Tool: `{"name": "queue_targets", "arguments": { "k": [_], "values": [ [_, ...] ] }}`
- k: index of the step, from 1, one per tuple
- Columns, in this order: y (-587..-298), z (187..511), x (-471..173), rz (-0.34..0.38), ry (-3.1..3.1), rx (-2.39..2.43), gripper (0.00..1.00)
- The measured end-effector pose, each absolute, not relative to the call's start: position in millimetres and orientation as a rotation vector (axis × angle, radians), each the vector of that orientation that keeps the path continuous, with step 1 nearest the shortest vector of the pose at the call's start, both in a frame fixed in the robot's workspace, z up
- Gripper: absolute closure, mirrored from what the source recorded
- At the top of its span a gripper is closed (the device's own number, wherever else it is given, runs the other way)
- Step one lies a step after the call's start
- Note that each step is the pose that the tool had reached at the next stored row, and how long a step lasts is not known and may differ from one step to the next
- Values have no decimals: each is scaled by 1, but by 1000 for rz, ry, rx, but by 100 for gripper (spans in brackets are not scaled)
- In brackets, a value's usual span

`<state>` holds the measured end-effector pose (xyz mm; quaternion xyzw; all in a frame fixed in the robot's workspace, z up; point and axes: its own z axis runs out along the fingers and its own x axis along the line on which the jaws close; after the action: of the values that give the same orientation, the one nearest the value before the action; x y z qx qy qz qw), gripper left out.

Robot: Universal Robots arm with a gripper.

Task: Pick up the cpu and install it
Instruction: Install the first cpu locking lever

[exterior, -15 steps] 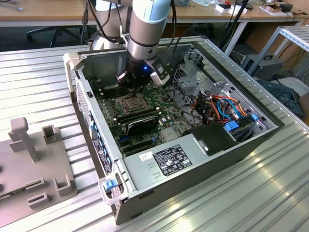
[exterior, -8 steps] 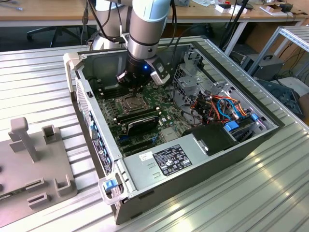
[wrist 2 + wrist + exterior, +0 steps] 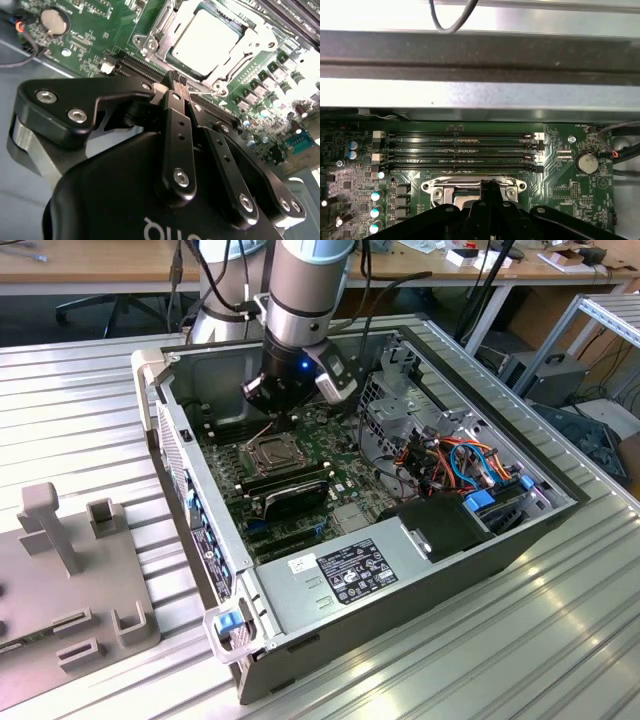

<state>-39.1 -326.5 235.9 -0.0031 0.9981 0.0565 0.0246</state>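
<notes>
One computer case (image 3: 300, 585) lies open on its side on the ribbed metal table (image 3: 520, 640), and one arm reaches down into it. Inside the case sit one green motherboard (image 3: 345, 485), one grey power supply (image 3: 350, 570) near the front corner, and a bundle of orange, red and blue cables (image 3: 465, 465) toward the exterior view's right. The first wrist view shows four long memory slots (image 3: 460, 150) side by side and one round coin battery (image 3: 586, 162) on the board.

The single cpu (image 3: 205, 40) is a small flat square with a pale, dull silver top. It lies in the socket on the motherboard, ringed by the shiny metal retention frame (image 3: 150, 42), as the second wrist view shows; in the exterior view it appears as a small grey square (image 3: 271, 451) just below the arm.

The gripper (image 3: 175, 85) hangs just above the board beside the socket. Its two black fingers (image 3: 172, 120) are pressed together at the tips with nothing between them, and they do not touch the chip. A grey fixture plate (image 3: 70, 580) with upright posts stands on the table at the exterior view's left.
</notes>
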Motion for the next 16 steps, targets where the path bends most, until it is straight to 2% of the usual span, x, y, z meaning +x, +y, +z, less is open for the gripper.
{"name": "queue_targets", "arguments": {
  "k": [16],
  "values": [
    [-327,246,-67,171,3026,-15,89]
  ]
}}
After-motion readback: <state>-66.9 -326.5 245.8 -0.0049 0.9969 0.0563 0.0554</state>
